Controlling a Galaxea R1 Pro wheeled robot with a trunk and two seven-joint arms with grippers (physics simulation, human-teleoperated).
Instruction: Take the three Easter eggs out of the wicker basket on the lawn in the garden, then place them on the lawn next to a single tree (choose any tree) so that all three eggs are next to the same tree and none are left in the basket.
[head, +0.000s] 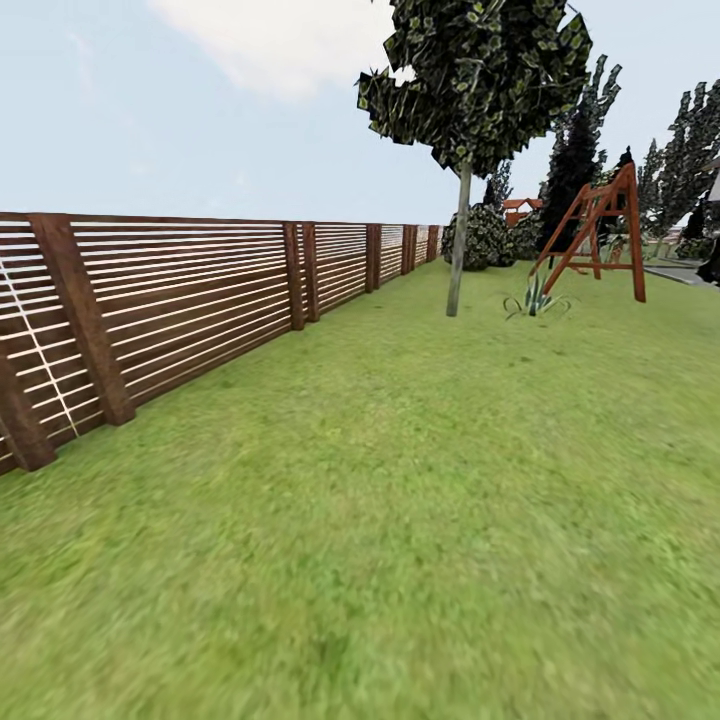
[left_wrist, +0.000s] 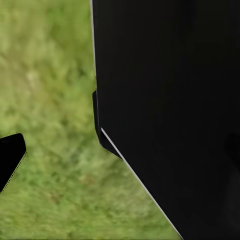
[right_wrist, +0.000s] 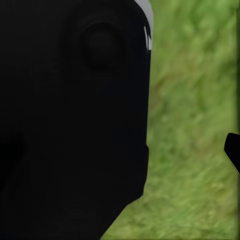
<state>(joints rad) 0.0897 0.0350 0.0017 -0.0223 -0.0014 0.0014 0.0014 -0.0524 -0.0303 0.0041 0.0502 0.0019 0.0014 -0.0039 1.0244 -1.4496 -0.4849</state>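
No eggs or basket in sight, so no progress to judge. Just lawn (head: 400, 520) under both hands, with a pale-trunked tree (head: 458, 240) far ahead beside the fence (head: 180, 300). Both hands are open and empty.

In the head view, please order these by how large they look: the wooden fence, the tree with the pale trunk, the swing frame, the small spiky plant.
1. wooden fence, though nearness enlarges it
2. tree
3. swing frame
4. spiky plant
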